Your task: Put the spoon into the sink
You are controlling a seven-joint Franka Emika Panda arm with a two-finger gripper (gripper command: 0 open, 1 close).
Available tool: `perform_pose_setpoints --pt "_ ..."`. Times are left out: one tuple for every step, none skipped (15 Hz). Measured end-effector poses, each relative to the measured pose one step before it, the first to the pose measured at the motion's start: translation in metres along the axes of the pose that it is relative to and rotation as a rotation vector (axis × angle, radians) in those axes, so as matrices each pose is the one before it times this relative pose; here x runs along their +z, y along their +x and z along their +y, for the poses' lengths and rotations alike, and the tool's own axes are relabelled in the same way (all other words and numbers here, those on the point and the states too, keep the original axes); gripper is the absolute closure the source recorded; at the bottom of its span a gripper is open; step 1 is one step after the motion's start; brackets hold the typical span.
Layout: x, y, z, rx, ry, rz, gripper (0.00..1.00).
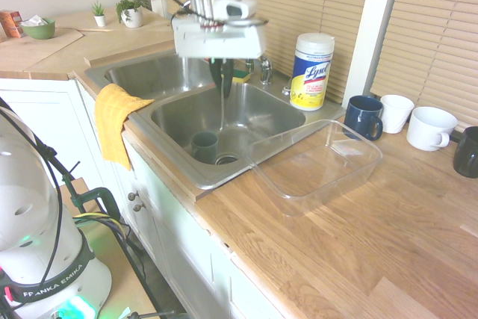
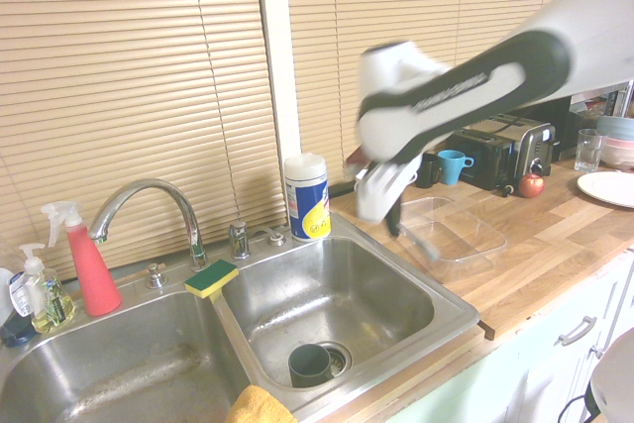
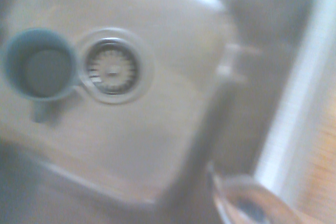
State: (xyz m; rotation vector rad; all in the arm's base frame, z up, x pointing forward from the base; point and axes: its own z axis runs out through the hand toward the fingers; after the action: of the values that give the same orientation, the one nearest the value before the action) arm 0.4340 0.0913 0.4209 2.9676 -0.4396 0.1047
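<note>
**Spoon held above the near basin of the sink**

Bench (image 1: pixel 351 237) of pale wood carries the sink (image 1: pixel 168 121), a double steel basin. The first exterior view shows both basins from the front, with a yellow cloth (image 1: pixel 113 121) draped over the front rim and a clear plastic tray (image 1: pixel 321 162) just beside the sink. The second exterior view, from the opposite side, adds what the first hides: the tall curved faucet (image 2: pixel 149 207), a red spray bottle (image 2: pixel 87 266) and a yellow-green sponge (image 2: pixel 212 278) on the divider between basins.

The white arm is blurred in the second exterior view. In the first it hangs over the basin nearer the tray, and the tool (image 1: pixel 222 84) points straight down, clenched on the spoon (image 1: pixel 222 113), whose thin handle hangs below the fingers, above the basin floor and apart from it.

A wipes canister (image 1: pixel 312 71) stands at the sink's back corner. A dark cup (image 1: pixel 205 146) sits upright in that basin, just beside the drain (image 1: pixel 227 159).

The wrist view alone looks straight down: the cup's open mouth and the drain strainer side by side, and the spoon rising blurred from the bottom edge.
</note>
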Motion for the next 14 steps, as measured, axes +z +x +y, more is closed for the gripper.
perform_pose_setpoints --pt "0.0205 0.00226 -0.02018 -0.00977 -0.01407 -0.01339 1.0" --pt "0.01792 0.00425 -0.01733 -0.00667 -0.01168 -0.0111 1.0" --pt "0.01545 0.0055 -0.01623 -0.00494 -0.00882 -0.01028 1.0" --pt "0.01312 0.00541 -0.01685 -0.00304 -0.00778 -0.00913 1.0" --pt "0.0108 0.00508 -0.01739 -0.00104 -0.00869 -0.00864 1.0" --pt "0.00956 0.00417 -0.01563 0.00155 -0.00832 -0.00741 1.0" --pt "0.01087 0.00356 -0.01308 0.00328 -0.00947 -0.0093 1.0" --pt "0.01427 0.00307 -0.0093 0.00533 -0.0133 -0.01629 1.0" --pt "0.01647 0.00254 -0.00503 0.00585 -0.01408 -0.02042 1.0" --pt "0.01836 0.00238 -0.00178 0.00743 -0.01312 -0.02006 1.0" --pt "0.01828 0.00227 -0.00046 0.00643 -0.01373 -0.01424 1.0" --pt "0.0169 0.00242 -0.0002 0.00409 -0.01201 -0.00897 1.0" --pt "0.01437 0.00228 0.00019 0.00263 -0.01107 -0.00673 1.0" --pt "0.01229 0.00186 0.00049 0.00201 -0.00997 -0.0079 1.0"
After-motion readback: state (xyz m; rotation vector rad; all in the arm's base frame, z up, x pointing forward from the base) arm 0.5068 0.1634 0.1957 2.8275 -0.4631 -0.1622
